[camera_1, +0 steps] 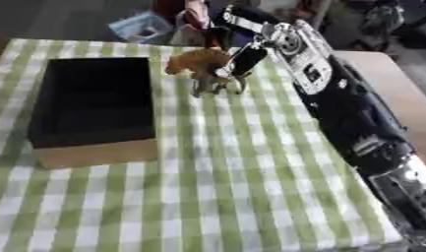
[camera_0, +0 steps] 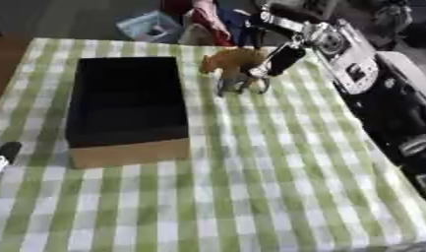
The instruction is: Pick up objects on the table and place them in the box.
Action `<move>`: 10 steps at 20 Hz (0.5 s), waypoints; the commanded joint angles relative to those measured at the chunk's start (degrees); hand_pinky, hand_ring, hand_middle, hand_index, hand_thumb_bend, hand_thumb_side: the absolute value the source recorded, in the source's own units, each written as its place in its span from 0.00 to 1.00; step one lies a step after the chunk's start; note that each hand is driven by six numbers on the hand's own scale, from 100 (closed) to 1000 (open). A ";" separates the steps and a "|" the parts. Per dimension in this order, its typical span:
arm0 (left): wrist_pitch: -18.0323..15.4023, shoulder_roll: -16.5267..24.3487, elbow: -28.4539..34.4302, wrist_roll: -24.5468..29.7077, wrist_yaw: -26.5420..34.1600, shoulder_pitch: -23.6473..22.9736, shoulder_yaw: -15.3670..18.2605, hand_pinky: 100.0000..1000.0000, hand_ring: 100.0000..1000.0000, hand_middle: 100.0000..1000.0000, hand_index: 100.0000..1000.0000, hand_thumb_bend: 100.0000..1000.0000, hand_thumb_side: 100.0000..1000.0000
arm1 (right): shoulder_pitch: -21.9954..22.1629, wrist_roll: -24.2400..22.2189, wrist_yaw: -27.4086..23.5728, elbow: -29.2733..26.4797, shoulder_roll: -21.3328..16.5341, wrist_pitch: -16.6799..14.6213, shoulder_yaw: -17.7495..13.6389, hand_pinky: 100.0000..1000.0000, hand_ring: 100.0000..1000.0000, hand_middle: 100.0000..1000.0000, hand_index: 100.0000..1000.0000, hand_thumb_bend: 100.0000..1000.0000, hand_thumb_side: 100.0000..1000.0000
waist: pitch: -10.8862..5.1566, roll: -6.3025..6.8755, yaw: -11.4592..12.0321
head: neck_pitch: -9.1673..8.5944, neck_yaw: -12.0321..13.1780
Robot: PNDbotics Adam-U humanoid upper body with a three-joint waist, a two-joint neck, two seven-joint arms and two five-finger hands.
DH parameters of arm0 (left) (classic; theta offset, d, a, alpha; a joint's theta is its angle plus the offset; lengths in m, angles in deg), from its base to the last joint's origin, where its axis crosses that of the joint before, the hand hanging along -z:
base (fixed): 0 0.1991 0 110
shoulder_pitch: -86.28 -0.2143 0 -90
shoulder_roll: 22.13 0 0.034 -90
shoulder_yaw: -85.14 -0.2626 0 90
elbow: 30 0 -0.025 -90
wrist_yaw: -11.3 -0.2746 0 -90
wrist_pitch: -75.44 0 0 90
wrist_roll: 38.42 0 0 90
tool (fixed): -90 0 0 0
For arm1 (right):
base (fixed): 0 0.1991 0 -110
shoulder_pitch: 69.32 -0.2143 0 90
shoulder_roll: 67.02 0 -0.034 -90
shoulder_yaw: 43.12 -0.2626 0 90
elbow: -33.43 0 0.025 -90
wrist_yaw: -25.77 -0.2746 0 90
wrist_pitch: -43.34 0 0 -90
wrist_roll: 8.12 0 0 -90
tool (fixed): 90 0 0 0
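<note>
An orange-brown toy animal (camera_0: 229, 60) is held up near the far edge of the green checked table (camera_0: 267, 177), with a separate grey toy below it on the cloth. My right hand (camera_0: 283, 57) reaches in from the upper right and its dark fingers are curled on the toy's rear side. The box (camera_0: 126, 101), black inside with a tan front wall, lies open to the left of the toy, and nothing shows inside it. Only a small black part of my left hand (camera_0: 4, 151) shows at the left edge, beside the box's near corner.
My right arm (camera_1: 336, 98) runs along the table's right side. Beyond the far edge sit a blue container (camera_0: 150, 25) and some red and pink cloth (camera_0: 209, 19). A wooden surface (camera_1: 390, 74) lies past the right edge.
</note>
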 commanded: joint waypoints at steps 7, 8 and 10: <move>-0.13 1.16 0.57 0.75 0.75 0.83 -0.29 0.67 0.57 0.58 0.70 0.35 0.00 | -6.82 -0.18 3.60 3.71 5.56 -0.92 -0.44 0.51 0.43 0.28 0.45 0.26 0.00 | -1.31 -0.26 2.54 | -0.78 -0.85; -0.15 1.11 0.57 0.85 0.76 0.91 -0.36 0.67 0.57 0.58 0.70 0.35 0.00 | -7.28 -0.23 3.97 4.20 6.35 -1.07 -0.39 0.51 0.43 0.28 0.45 0.26 0.00 | -1.26 -0.29 2.79 | -0.81 -0.95; -0.19 0.99 0.59 1.06 0.80 1.11 -0.51 0.67 0.57 0.58 0.70 0.35 0.00 | -8.10 -0.34 4.59 5.09 8.23 -1.41 -0.22 0.51 0.43 0.28 0.45 0.26 0.00 | -1.12 -0.31 3.41 | -0.85 -1.25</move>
